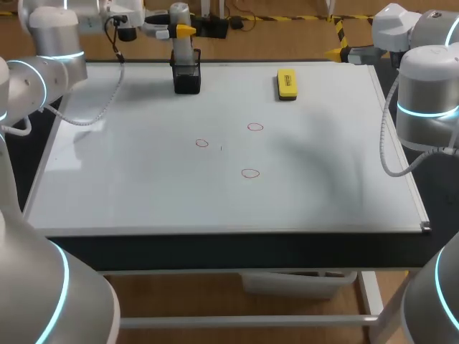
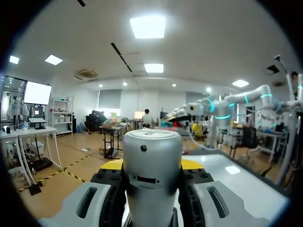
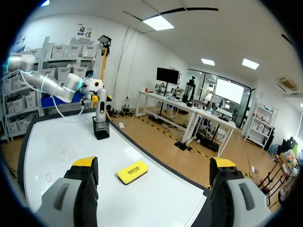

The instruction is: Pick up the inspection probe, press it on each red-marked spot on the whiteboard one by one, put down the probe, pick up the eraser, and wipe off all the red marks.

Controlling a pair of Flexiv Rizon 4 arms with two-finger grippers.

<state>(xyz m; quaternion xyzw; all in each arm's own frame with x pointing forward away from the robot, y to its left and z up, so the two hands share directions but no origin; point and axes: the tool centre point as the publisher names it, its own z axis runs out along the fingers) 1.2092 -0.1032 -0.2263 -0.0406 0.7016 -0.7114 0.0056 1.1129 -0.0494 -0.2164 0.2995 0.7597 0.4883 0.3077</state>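
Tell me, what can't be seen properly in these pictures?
Tip of the inspection probe: head view, hidden inside its black holder.
The red marks: left wrist view, none show; the probe fills the foreground.
Underside of the eraser: head and right wrist views, faces the whiteboard.

Two obstacles stand along the board's point(image 1: 129, 193) far edge. One is the probe point(image 1: 181, 44), upright in its holder point(image 1: 187, 77) with the left claw point(image 1: 179, 30) clasped on it. The other is the eraser point(image 1: 286, 83), well apart to the right, with a wide gap between them. The left arm's cable point(image 1: 100, 115) hangs over the far left corner. Open surface surrounds the three marks point(image 1: 249, 173) mid-board. The right claw point(image 3: 154, 175), fingers spread, hangs off the far right corner.
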